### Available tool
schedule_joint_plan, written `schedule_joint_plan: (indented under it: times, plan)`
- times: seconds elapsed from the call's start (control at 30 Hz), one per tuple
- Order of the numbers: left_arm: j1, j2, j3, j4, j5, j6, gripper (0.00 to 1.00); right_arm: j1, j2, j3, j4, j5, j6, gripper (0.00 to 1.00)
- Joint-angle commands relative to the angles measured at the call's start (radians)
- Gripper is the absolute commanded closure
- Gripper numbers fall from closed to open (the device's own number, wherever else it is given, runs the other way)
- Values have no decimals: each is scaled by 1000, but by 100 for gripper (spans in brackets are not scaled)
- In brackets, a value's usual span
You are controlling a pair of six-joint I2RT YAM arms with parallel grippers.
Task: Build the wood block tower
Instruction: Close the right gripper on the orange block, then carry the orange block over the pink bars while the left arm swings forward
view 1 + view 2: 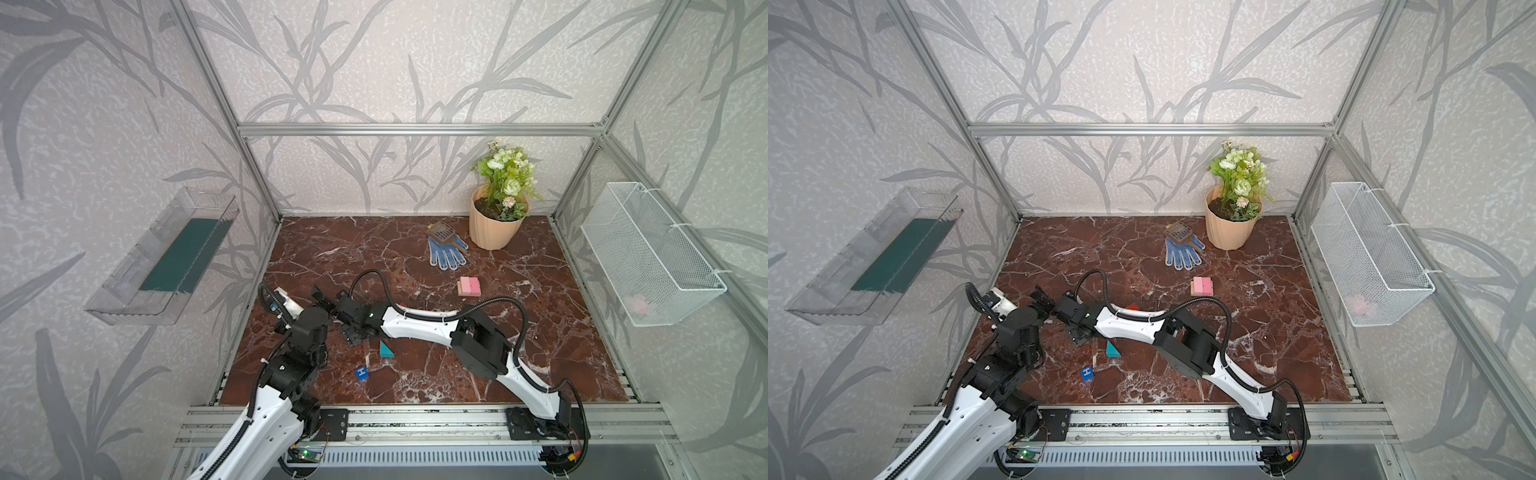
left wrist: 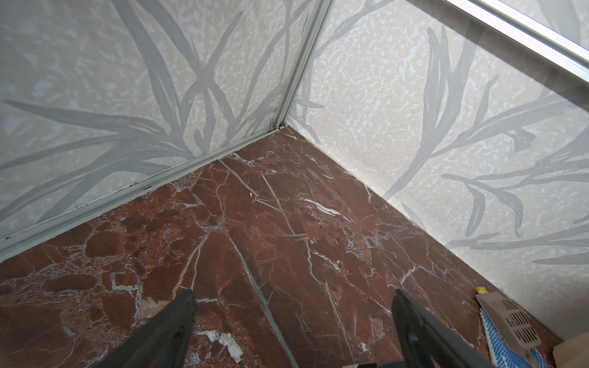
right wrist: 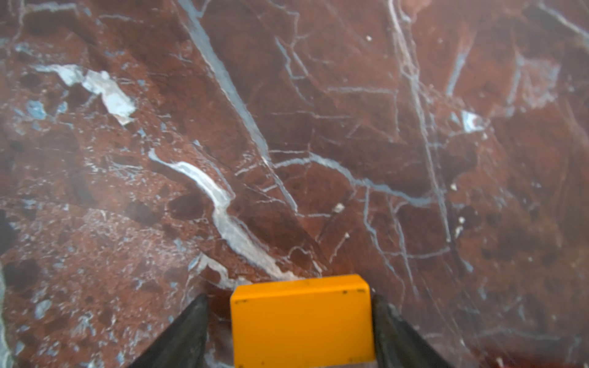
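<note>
My right gripper [image 3: 290, 298] has its jaws set either side of the orange block [image 3: 302, 321]. One finger lies against the block and the other shows a thin gap of marble, so the jaws are parted, not clamped. In both top views this gripper points down at the left-centre of the marble table [image 1: 540, 332] and hides the block.

Just in front of it lies the teal wedge [image 1: 385, 349], and nearer the front edge the blue "H" cube [image 1: 362, 372]. A red block [image 1: 1133, 306] peeks from behind my right arm [image 1: 1133, 328].

My left gripper [image 2: 294, 293] is spread wide with nothing between its fingers, aimed at the far left corner.

The tower [image 1: 469, 286], pink blocks [image 1: 473, 286] on a tan base [image 1: 459, 287], stands well to the right. It is near the blue glove [image 1: 446, 251] and the peach flowerpot [image 1: 494, 230].
</note>
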Motion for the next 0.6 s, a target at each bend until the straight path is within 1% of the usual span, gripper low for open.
schedule_joint_plan:
  times: [0.0,0.2,0.4,0.57]
  plan:
    - [-4,-8,-12,-8,-5,-21,3,-6,61,31,-86,-1,-12,30]
    - [-5,-9,-11,-7,5,-21,3,-7,68,50,-110,10,-2,48]
    - [-5,-23,-16,-6,5,-21,3,-9,18,17,-108,21,8,56]
    - [-4,-34,-20,-5,12,-16,3,-12,-73,-25,-90,29,7,60]
